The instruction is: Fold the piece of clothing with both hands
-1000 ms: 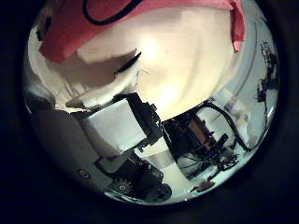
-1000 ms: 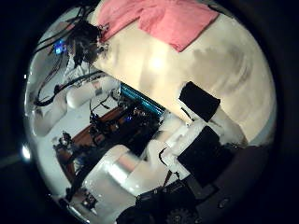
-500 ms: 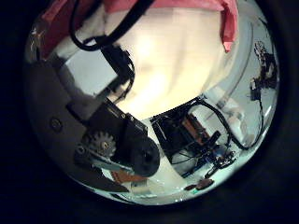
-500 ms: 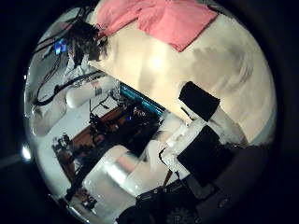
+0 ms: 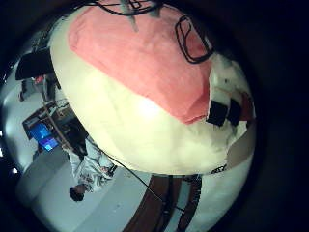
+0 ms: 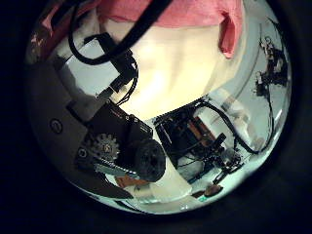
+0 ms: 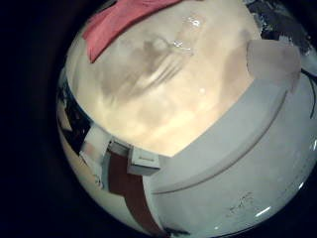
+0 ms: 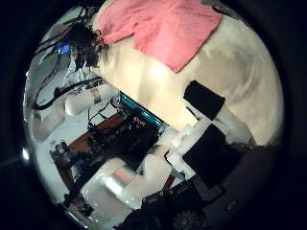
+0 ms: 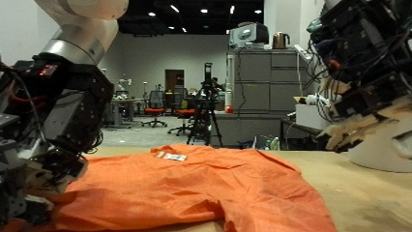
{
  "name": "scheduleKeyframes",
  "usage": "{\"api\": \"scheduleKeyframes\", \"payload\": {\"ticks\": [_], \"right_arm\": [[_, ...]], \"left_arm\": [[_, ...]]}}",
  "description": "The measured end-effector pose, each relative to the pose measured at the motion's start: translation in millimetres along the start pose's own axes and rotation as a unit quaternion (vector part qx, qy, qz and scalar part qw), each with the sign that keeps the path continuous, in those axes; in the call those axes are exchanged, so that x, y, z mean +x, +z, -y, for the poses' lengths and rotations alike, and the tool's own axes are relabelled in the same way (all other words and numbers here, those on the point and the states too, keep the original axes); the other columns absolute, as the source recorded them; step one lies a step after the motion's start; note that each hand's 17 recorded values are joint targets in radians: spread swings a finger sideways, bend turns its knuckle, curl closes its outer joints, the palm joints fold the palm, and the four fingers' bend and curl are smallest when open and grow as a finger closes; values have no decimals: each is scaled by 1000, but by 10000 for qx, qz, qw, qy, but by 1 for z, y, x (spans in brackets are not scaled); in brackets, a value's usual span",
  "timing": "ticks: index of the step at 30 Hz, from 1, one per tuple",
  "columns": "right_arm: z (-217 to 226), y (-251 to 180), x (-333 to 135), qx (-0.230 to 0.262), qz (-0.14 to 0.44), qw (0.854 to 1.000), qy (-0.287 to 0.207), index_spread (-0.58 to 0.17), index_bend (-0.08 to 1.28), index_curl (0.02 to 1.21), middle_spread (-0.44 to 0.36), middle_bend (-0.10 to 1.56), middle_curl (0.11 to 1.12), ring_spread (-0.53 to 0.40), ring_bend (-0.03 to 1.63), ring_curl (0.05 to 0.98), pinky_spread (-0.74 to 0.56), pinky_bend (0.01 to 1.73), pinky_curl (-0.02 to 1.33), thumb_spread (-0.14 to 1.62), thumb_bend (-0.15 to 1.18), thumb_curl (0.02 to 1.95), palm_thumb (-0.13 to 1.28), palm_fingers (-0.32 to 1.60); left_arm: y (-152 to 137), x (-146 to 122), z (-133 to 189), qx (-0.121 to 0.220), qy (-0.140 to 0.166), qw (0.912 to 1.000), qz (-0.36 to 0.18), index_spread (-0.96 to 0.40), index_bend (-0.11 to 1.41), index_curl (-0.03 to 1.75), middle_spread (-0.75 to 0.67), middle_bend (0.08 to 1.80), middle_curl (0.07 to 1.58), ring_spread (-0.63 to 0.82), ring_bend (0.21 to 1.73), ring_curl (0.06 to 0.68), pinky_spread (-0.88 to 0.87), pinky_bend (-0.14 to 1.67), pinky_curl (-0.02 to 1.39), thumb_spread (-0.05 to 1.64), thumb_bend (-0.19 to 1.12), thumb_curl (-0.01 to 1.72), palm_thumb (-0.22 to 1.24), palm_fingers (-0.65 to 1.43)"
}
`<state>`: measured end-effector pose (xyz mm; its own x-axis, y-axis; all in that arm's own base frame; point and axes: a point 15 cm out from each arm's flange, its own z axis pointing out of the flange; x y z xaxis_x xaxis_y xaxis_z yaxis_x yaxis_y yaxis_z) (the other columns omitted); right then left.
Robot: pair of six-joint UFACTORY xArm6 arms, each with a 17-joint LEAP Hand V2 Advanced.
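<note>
Clearly the orange garment lies spread flat on the table, soft and limp, so I'd pinch it at hems or corners. My left hand rests at its edge, right hand hovers above; fingers' state I cannot tell.

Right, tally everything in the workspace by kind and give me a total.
Orange garment: 1
White tag on the garment: 1
Robot hands: 2, left hand and right hand
Table: 1
Total: 5
</note>
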<state>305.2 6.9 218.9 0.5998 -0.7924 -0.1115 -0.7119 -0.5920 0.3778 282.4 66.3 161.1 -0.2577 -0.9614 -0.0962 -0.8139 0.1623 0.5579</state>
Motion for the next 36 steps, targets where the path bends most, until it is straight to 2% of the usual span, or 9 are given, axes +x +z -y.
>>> {"api": "scheduleKeyframes", "payload": {"ticks": [5, 8, 14, 21, 29, 33, 36], "right_arm": [[37, 12, 8, 298, -247, 9991, -185, -252, 186, 342, -97, 297, 431, -128, 478, 333, -18, 296, 292, 1019, -21, 364, 802, 277], [60, 27, 2, 259, -295, 9986, -343, -243, 169, 338, -67, 279, 423, -85, 433, 316, 8, 306, 296, 1000, -28, 366, 799, 243], [89, 31, 5, 514, -519, 9970, -262, -234, 170, 332, -39, 265, 414, -36, 413, 305, 36, 294, 294, 976, -31, 365, 774, 244], [101, 53, 2, 157, -771, 9963, -333, -236, 169, 328, -27, 267, 411, -19, 399, 301, 44, 268, 292, 945, -36, 348, 722, 251], [108, 68, -4, -120, -1013, 9942, -339, -232, 175, 325, -32, 268, 410, -41, 405, 302, 38, 246, 290, 925, -26, 346, 722, 288], [111, 67, 2, -95, -1159, 9927, -330, -248, 181, 323, -60, 307, 419, -108, 483, 311, -37, 243, 277, 913, -16, 358, 776, 463], [119, 64, 3, 75, -1198, 9922, -346, -289, 175, 323, -121, 389, 456, -212, 641, 350, -242, 366, 287, 910, -15, 370, 815, 828]], "left_arm": [[-2, -1, -1, -23, -6, 10000, -6, -708, 372, 1251, -482, 1122, 826, -427, 1387, 526, -583, 1230, 604, 947, -9, 730, 934, 1149], [-5, -2, -1, -3, 18, 10000, -15, -717, 361, 1273, -481, 1123, 826, -424, 1391, 523, -581, 1232, 602, 949, -10, 747, 931, 1150], [-4, -2, -2, -17, 60, 10000, -32, -730, 342, 1310, -479, 1121, 823, -418, 1394, 519, -579, 1237, 597, 953, -10, 775, 925, 1149], [-5, -1, -3, -26, 113, 9999, -72, -738, 313, 1342, -479, 1129, 824, -421, 1390, 513, -578, 1248, 596, 955, -10, 799, 921, 1143], [-11, -8, -5, -29, 83, 9999, -121, -744, 291, 1372, -479, 1128, 822, -422, 1389, 510, -576, 1250, 593, 956, -10, 820, 916, 1146], [-14, -10, -8, -53, 96, 9998, -145, -745, 284, 1383, -480, 1124, 822, -422, 1394, 510, -575, 1250, 591, 957, -10, 828, 915, 1146], [-13, -11, -9, -75, 109, 9998, -163, -745, 281, 1390, -482, 1122, 823, -423, 1391, 509, -575, 1252, 591, 957, -10, 833, 914, 1144]]}}
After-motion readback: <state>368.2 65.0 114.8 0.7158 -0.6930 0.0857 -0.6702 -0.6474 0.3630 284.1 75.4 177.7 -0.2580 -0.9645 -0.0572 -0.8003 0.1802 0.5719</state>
